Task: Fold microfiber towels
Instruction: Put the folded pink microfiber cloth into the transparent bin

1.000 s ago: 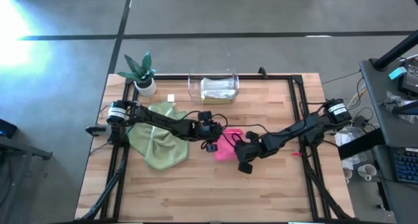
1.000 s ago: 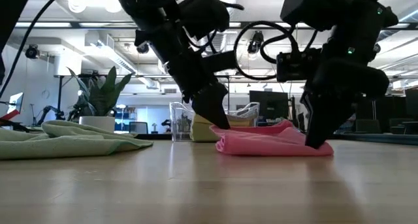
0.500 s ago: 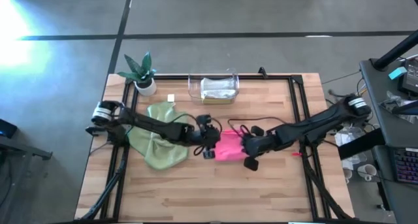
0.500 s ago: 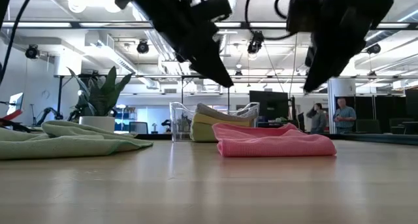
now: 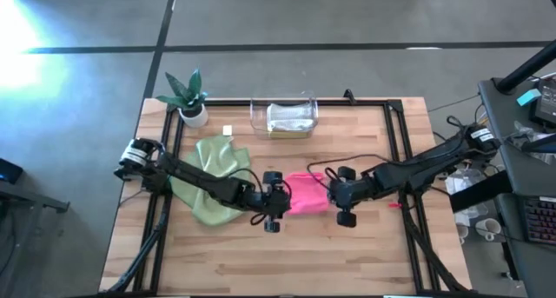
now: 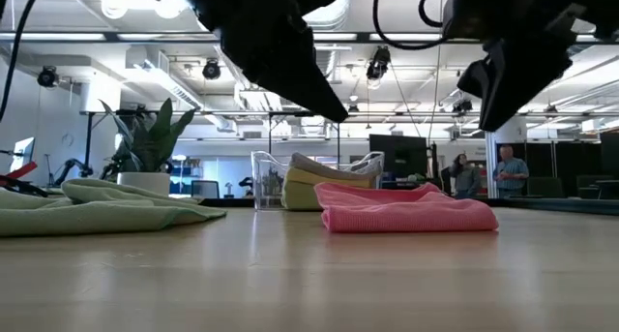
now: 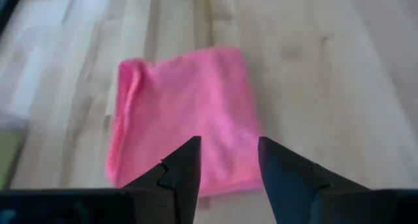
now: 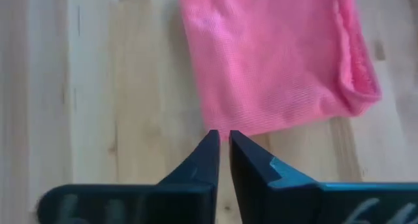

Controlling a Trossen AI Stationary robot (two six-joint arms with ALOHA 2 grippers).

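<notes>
A hot pink towel lies folded into a rectangle on the middle of the wooden table, flat on its underside. My left gripper hangs open in the air above the towel's left edge, touching nothing. My right gripper hangs above the towel's right edge. Its fingers are almost together and hold nothing. In the low view both grippers are well clear of the cloth. A sage green towel lies spread and rumpled on the table's left part.
A clear plastic bin with folded cloths in it stands at the far edge. A small potted plant is at the far left corner. A black frame runs along the table's sides. Bare wood spans the near half.
Both grippers have risen off the pink towel's two ends. My left gripper has drawn back toward the near edge, and my right gripper has gone mainly straight up. The towel, rumpled a second ago, now lies flat as a folded rectangle.
</notes>
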